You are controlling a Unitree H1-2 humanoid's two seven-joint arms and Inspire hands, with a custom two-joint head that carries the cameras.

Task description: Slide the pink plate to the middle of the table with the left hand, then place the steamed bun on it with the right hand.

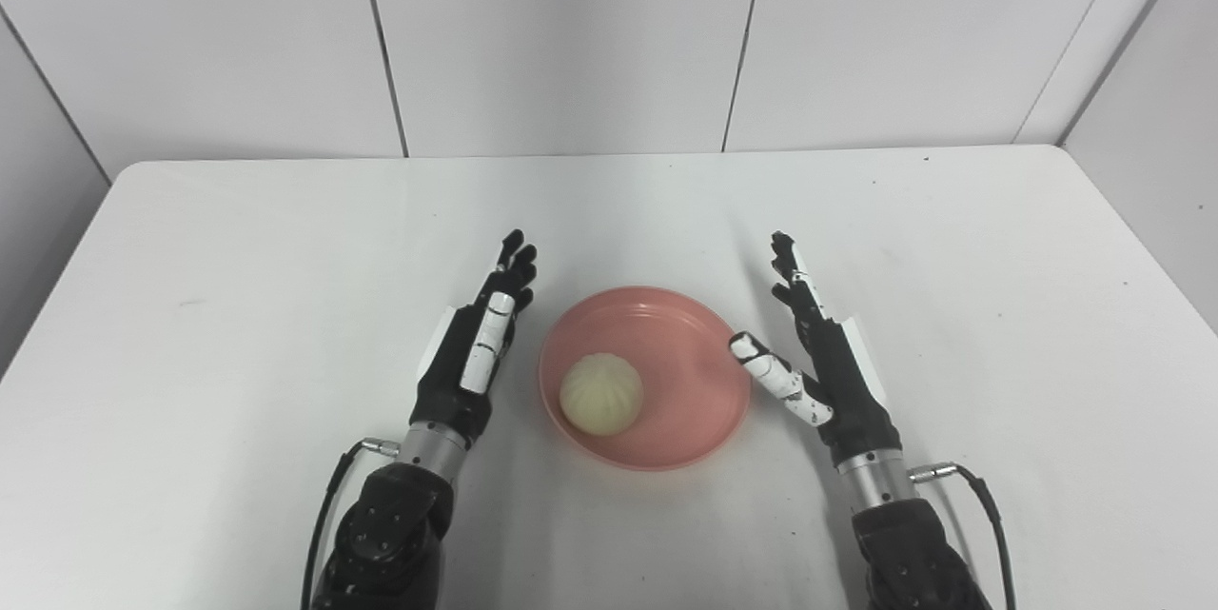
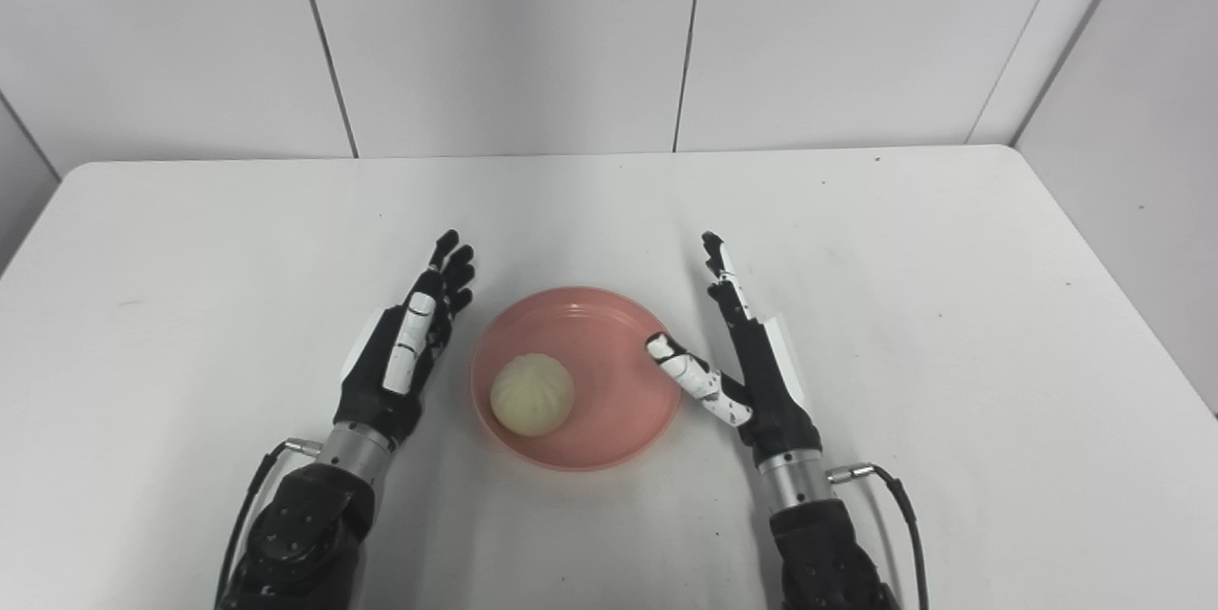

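Plainly steamed bun [image 1: 600, 393] on pink plate [image 1: 685, 353], both forearms cut off below.

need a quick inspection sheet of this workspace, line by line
surface: white table, a few tiny dark specks
job's things: pink plate near the middle; steamed bun resting on its front-left part
clutter: nothing seen
hands: left hand open beside the plate's left rim; right hand open at the right, thumb reaching to the rim, contact unclear
cables: black cable at the right wrist, another at the left wrist
surroundings: white wall panels behind and at both sides
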